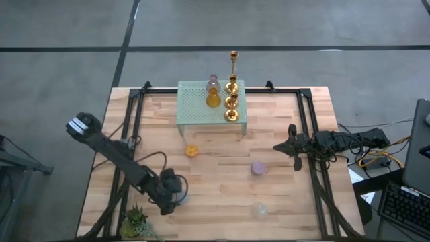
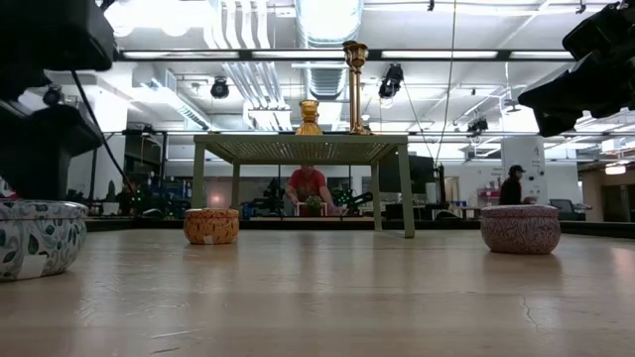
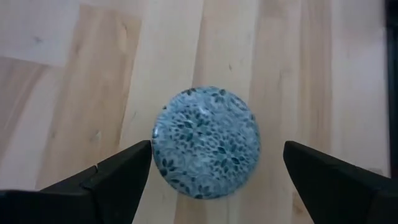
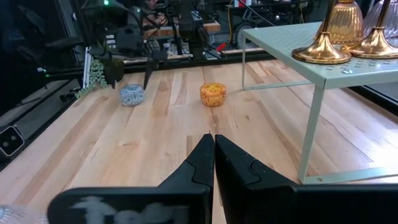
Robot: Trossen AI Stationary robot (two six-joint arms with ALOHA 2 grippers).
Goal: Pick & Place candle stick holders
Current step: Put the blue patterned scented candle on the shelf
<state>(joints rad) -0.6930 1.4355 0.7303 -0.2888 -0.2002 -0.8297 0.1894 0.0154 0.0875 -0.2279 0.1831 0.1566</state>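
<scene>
A squat blue patterned holder (image 3: 205, 142) stands on its base on the wooden table near the front left (image 1: 180, 196); it also shows in the low view (image 2: 35, 238). My left gripper (image 3: 217, 149) is open and points down over it, with one finger on each side and a gap showing at the right-hand finger. An orange holder (image 1: 192, 150), a purple one (image 1: 258, 167) and a clear one (image 1: 259, 210) stand on the table. Gold candlesticks (image 1: 232, 101) and an amber holder (image 1: 213, 99) stand on the mint-green stand (image 1: 195, 107). My right gripper (image 4: 214, 146) is shut and empty at the table's right side (image 1: 285, 144).
A small spiky green plant (image 1: 136, 220) stands at the front left corner, close to my left arm. Black rails (image 1: 309, 128) run along the table's left, right and far sides. People show in the room beyond the table (image 2: 310, 183). Bare wood lies in the table's middle.
</scene>
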